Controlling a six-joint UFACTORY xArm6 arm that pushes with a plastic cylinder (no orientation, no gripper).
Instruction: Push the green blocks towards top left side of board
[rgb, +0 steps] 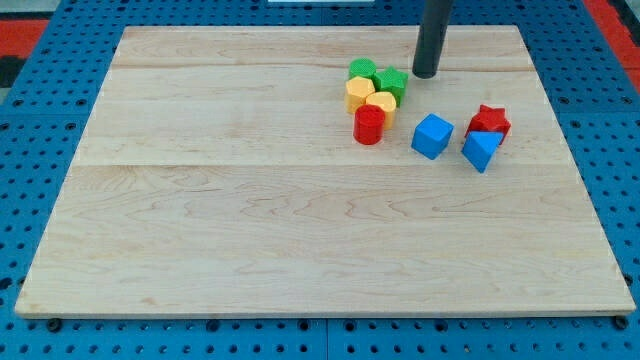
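The wooden board (250, 220) is bare across its whole left half. Right of centre, toward the far edge, a tight cluster of five blocks sits touching one another. At its far side are two green blocks: a round-looking green block (362, 69) on the left and a green block (391, 83) with notched edges on the right, its exact shape hard to read. Just in front lie two yellow blocks (360, 93) (381, 106), each partly hidden by its neighbours, shapes unclear. Nearest is a red cylinder (369, 124).

The rod's tip (425, 74) rests on the board just right of the notched green block, with a thin gap showing. It is a plain rod with nothing to open or close, and its upper part is cut off.

Further right stand a blue cube (432, 135), then a blue wedge-like block (481, 150) touching a red star-like block (489, 121) behind it.
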